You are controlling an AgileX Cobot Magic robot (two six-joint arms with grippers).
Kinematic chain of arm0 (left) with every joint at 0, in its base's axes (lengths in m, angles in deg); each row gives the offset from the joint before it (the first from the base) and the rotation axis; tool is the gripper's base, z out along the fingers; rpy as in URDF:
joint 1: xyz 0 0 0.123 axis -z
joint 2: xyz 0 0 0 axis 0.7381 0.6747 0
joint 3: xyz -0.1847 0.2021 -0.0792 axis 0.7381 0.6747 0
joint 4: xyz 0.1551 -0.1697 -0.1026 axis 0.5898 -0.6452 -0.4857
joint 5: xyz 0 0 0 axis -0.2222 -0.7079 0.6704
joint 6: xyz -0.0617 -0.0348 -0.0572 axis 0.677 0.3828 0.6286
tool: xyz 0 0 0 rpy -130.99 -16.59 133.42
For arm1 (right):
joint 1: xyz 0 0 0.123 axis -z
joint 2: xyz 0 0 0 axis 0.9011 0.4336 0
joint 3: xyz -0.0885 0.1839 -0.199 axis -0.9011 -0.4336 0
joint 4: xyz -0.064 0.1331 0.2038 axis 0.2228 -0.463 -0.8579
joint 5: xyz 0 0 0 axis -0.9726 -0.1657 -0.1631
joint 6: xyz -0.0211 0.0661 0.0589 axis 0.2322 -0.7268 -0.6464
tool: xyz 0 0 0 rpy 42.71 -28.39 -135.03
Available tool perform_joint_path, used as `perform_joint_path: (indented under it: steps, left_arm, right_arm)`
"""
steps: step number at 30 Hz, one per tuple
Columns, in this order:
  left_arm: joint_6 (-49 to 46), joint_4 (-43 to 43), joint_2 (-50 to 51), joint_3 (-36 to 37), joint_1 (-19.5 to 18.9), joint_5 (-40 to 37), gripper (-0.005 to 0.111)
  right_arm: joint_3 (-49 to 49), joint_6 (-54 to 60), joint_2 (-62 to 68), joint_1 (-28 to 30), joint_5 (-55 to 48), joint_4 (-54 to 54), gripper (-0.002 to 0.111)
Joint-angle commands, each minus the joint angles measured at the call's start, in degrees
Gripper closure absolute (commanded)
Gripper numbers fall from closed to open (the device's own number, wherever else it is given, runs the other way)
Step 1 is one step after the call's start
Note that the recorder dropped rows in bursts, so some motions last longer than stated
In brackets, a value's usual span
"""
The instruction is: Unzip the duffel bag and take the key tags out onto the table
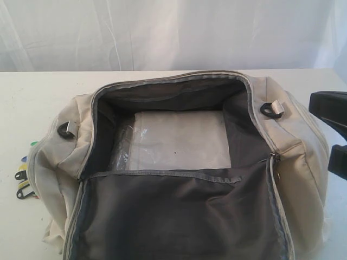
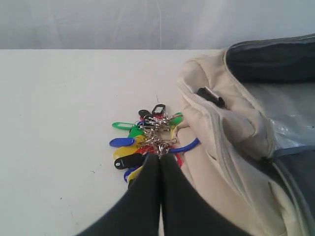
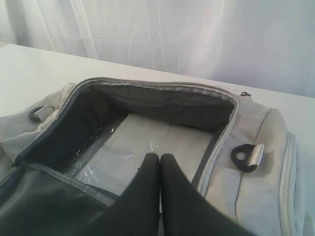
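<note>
1. The duffel bag [image 1: 303, 146] sits in the middle of the table [image 1: 32, 103]. Its zip is fully undone and the top flap is folded toward the near side, showing the dark lining. All I can see inside is a flat sheet in clear plastic [image 1: 181, 141] lying on the bottom.
2. The key tags [image 2: 147, 140] are out of the bag. They lie as one bunch on the table just beside its left end, and a blue one looks to be touching the fabric.
3. The left gripper [image 2: 160, 157] is clenched, with its tips in the air, well clear of the knot of metal rings. I cannot tell whether anything is pinched between them.
4. The right gripper [image 3: 160, 157] is also clenched and holds nothing. It hangs by the right end of the open bag.
5. I judge the bunch to be light, loose and rattly. The smooth plastic tags would likely fan out and slip, so the cluster of rings in the middle is the surest place to hold it.
6. The bag is soft and slack. Its walls sag and would fold if pushed, so the webbing or the stiffer zip edge would give the better grip.
7. As things lie, the task looks as good as done.
</note>
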Motion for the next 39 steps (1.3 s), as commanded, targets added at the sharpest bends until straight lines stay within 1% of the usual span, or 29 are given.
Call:
perform_joint_path:
  steps: [1,3,5,19,21,26,39]
  left_arm:
    - [0.1,-0.1,-0.3,9.4,-0.1,8.2,0.107]
    - [0.1,-0.1,-0.3,13.3,-0.1,8.5,0.107]
    - [0.1,-0.1,-0.3,15.1,-0.1,7.1,0.107]
    - [-0.7,-0.2,-0.3,15.1,-0.1,7.5,0.107]
    - [-2.2,-0.2,-0.3,15.1,-0.1,7.5,0.107]
    - [-9.6,-0.2,-0.3,15.1,-0.1,7.5,0.107]
    - [-9.8,-0.2,-0.3,15.1,-0.5,9.7,0.107]
  right_arm:
    - [-0.2,-0.2,-0.3,-0.3,0.2,0.5,0.108]
    - [-0.2,-0.2,-0.3,-0.3,0.2,0.5,0.108]
    - [-0.2,-0.2,-0.3,-0.3,0.2,0.5,0.108]
    - [-0.2,-0.2,-0.3,-0.3,0.2,0.5,0.108]
    - [-0.2,-0.2,-0.3,-0.3,0.2,0.5,0.108]
    - [-0.2,-0.2,-0.3,-0.3,0.2,0.5,0.108]
    - [-0.2,-0.2,-0.3,-0.3,0.2,0.5,0.108]
